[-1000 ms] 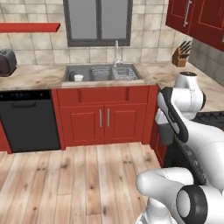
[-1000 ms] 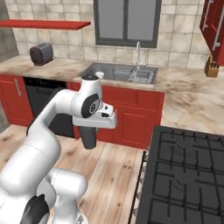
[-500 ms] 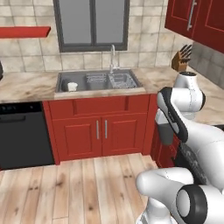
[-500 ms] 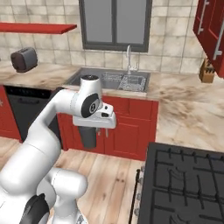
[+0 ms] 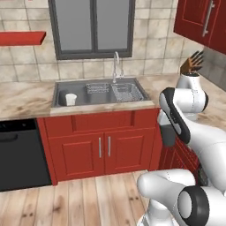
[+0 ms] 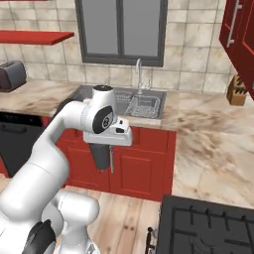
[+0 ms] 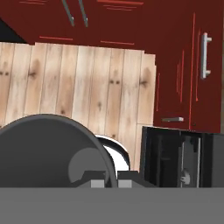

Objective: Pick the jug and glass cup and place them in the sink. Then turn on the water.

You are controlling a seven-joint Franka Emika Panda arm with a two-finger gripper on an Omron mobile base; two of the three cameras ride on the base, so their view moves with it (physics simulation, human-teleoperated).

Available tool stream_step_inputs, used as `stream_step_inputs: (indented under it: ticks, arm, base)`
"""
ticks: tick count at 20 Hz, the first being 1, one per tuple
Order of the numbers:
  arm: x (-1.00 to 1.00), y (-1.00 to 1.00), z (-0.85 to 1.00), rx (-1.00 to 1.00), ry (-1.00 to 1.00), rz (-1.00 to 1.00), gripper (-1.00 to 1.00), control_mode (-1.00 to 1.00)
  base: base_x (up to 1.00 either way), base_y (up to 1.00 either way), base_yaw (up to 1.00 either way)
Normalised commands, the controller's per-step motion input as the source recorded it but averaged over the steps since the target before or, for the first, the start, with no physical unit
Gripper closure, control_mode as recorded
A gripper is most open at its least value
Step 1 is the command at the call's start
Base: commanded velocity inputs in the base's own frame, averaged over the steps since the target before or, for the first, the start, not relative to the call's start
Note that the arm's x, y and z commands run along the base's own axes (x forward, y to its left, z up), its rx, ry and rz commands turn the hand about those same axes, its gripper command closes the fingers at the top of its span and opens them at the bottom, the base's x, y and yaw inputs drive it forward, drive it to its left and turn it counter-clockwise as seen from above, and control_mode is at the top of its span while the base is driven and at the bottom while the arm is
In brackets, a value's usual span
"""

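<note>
The gripper [image 7: 105,181] is clamped on the rim of the glass cup [image 7: 48,148], which hangs dark below the downward-pointing hand in front of the red cabinet doors [image 5: 103,152], while beyond, the jug [image 5: 70,99] stands in the left basin of the sink [image 5: 99,93].

Beige square tiles cover the far wall [image 5: 26,66] around a grey-framed window [image 5: 92,28]. A red shelf [image 5: 22,37] hangs at left. Red base cabinets [image 5: 103,148] carry a marbled beige counter [image 6: 213,139]. A black dishwasher [image 5: 20,154] stands left, over pale wood plank floor [image 5: 84,203]. A black stovetop [image 6: 208,228] sits near right.
</note>
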Motion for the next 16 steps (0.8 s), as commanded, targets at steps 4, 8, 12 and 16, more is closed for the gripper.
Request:
stream_step_inputs:
  ticks: [4, 8, 12, 16]
  arm:
    - [0.00, 0.00, 0.00, 0.00, 0.00, 0.00, 1.00, 1.00]
    - [0.00, 0.00, 0.00, 0.00, 0.00, 0.00, 1.00, 1.00]
    - [0.00, 0.00, 0.00, 0.00, 0.00, 0.00, 1.00, 1.00]
    - [0.00, 0.00, 0.00, 0.00, 0.00, 0.00, 1.00, 1.00]
  base:
    - [0.87, 0.00, 0.00]
    - [0.80, -0.08, 0.00]
    - [0.74, -0.06, 0.00]
    - [0.74, -0.09, -0.01]
